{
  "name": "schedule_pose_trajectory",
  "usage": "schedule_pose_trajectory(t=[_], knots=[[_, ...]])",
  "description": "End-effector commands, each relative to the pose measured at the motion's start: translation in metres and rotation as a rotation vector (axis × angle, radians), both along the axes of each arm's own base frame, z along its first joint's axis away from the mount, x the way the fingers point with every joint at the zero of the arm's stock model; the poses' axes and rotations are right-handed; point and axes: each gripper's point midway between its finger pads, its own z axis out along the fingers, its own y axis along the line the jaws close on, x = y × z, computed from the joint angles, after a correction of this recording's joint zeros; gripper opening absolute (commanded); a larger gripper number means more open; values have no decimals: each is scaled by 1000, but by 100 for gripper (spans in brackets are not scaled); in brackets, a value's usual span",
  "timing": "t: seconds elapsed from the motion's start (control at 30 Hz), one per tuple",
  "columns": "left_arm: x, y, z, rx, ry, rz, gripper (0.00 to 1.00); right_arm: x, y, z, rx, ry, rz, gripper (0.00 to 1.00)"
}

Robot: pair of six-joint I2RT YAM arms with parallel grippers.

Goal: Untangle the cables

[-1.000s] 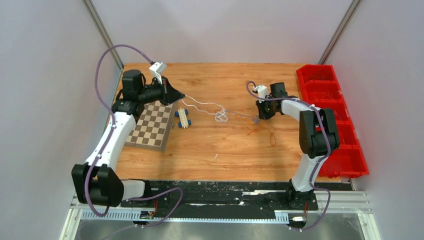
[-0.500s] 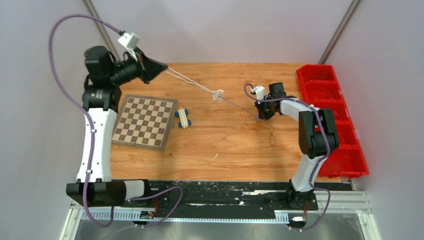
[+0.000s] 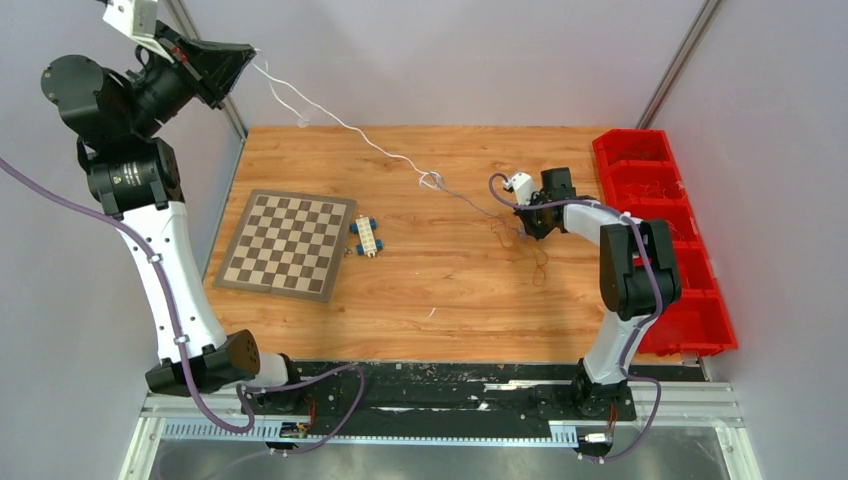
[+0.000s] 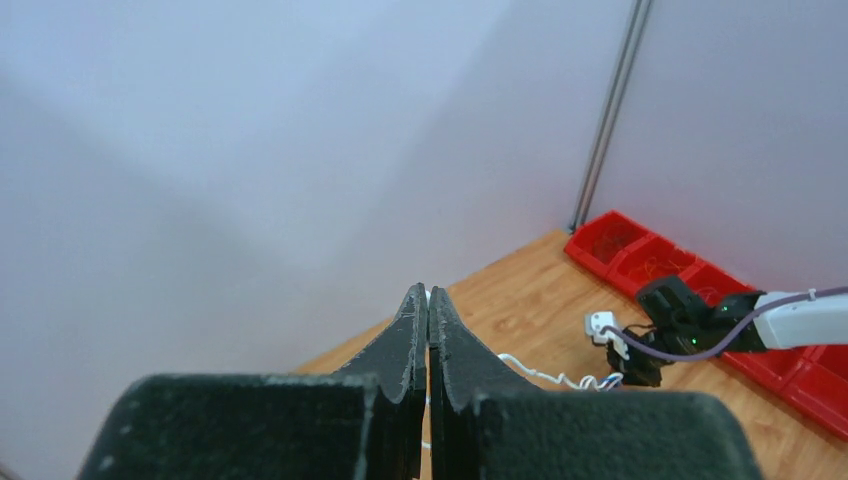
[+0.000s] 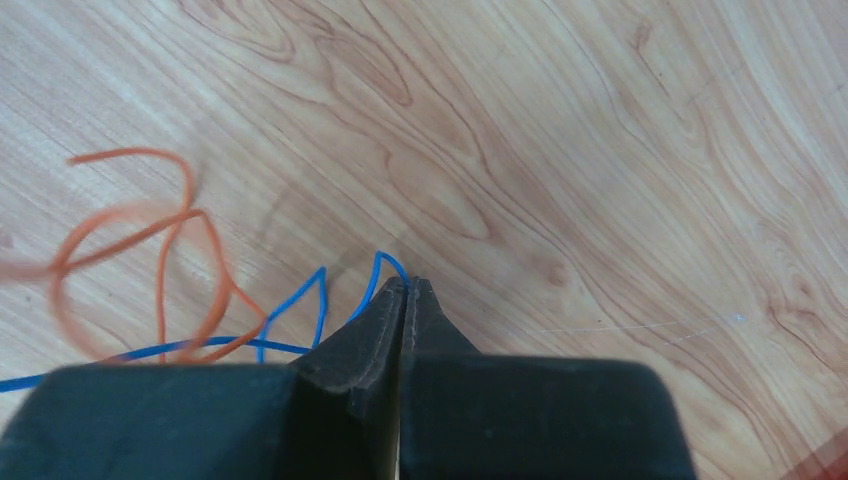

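Note:
The cables are thin strands joined in a small knot (image 3: pixel 432 181) above the wooden table. A white strand (image 3: pixel 330 117) climbs from the knot to my left gripper (image 3: pixel 252 52), which is raised high at the back left and shut on it partway along. The left wrist view shows a white speck pinched at the tips of the left gripper (image 4: pixel 428 292) and the white strand (image 4: pixel 545 377) below. A dark bluish strand (image 3: pixel 478 207) runs from the knot to my right gripper (image 3: pixel 523 228), low over the table. That right gripper (image 5: pixel 406 284) is shut on a blue strand (image 5: pixel 318 300). An orange strand (image 5: pixel 165 262) loops beside it.
A checkerboard (image 3: pixel 288 245) lies at the left of the table with a small white and blue block (image 3: pixel 366 238) beside it. Red bins (image 3: pixel 660 225) line the right edge. Metal frame posts (image 3: pixel 205 70) stand at the back corners against grey walls.
My left arm has swung up and to the back left with the white strand, lifting the knot off the table and towards the back. The right gripper has barely moved.

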Motion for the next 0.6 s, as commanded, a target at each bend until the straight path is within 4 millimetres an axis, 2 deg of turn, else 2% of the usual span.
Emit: schedule_pose_trajectory(t=[0.0,0.1,0.13,0.27,0.47,0.57], knots=[[-11,12,46,-14,-131,43,0,-29,-26,-28,-108,101,-17,0],[-15,30,72,-94,-160,77,0,-35,-32,-33,-132,106,-8,0],[-8,46,77,-111,-174,115,0,-35,-34,-34,-138,104,-9,0],[-7,73,98,-165,-206,174,0,-39,-44,-38,-154,104,-15,0],[-10,89,115,-163,-274,245,0,-40,-51,-40,-162,104,-17,0],[-8,82,105,-189,-228,174,0,-38,-43,-32,-123,95,-7,0]])
